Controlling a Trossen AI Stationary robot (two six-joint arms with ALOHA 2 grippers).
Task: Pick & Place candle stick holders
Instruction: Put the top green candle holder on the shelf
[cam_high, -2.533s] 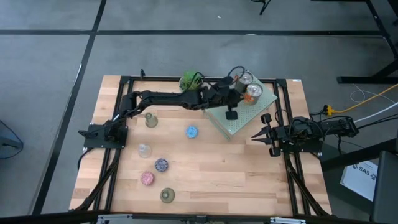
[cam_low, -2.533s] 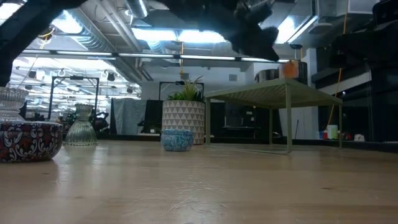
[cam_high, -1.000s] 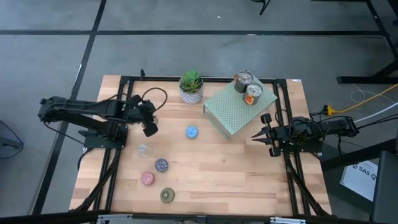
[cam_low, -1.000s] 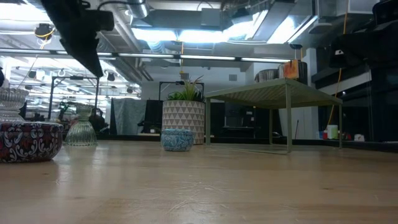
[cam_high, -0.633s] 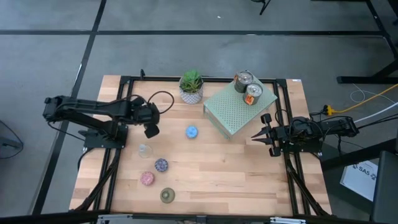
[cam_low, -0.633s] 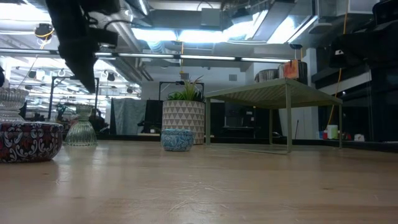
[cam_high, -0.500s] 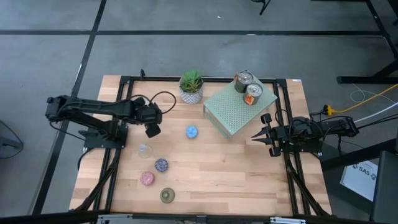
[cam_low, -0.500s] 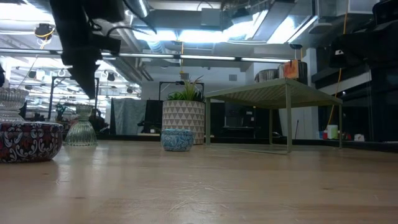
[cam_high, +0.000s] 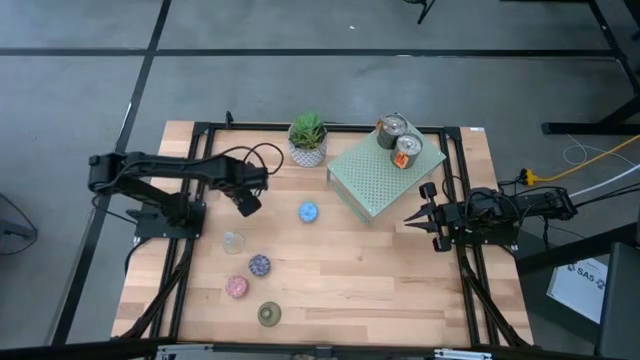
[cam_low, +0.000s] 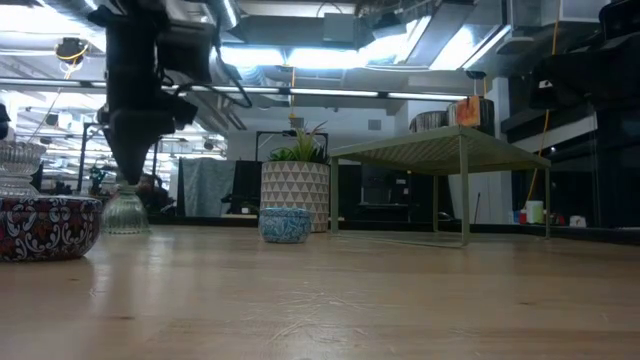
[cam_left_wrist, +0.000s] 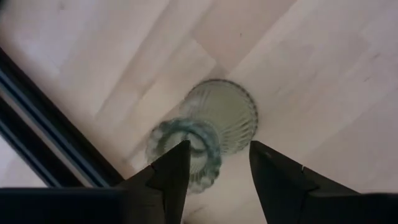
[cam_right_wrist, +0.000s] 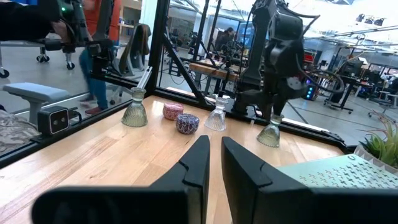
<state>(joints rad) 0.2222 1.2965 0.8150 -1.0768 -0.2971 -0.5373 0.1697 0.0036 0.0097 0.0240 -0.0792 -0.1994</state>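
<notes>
My left gripper (cam_high: 246, 203) is open, pointing down over a pale green ribbed glass holder (cam_left_wrist: 211, 124) at the table's left. Its fingers stand on either side of the holder's upper cup (cam_left_wrist: 186, 149), which the gripper hides in the high view. Two silver drink cans stand on the perforated slab (cam_high: 372, 182). The blue (cam_high: 308, 212), clear glass (cam_high: 233, 241), purple mosaic (cam_high: 260, 265), pink (cam_high: 236, 287) and olive-gold (cam_high: 269, 314) holders stand on their bases on the table. My right gripper (cam_high: 408, 220) waits shut at the table's right. My left gripper comes at the ribbed holder's upper cup (cam_left_wrist: 205, 144) from above, pointing down, with one finger (cam_left_wrist: 171, 171) close beside the rim. I cannot tell whether it touches. The holder stands upright on its base (cam_low: 125, 222).
A green plant in a white pot (cam_high: 307, 140) stands at the far edge beside the slab. Black frame rails (cam_high: 185, 260) run along the table's left and right sides. A person (cam_right_wrist: 93, 68) shows beyond the table in the right wrist view.
My left gripper has moved a long way toward the table's left edge and gone down over the ribbed glass holder, its fingers now level with the holder's top. The holder has stayed in place.
</notes>
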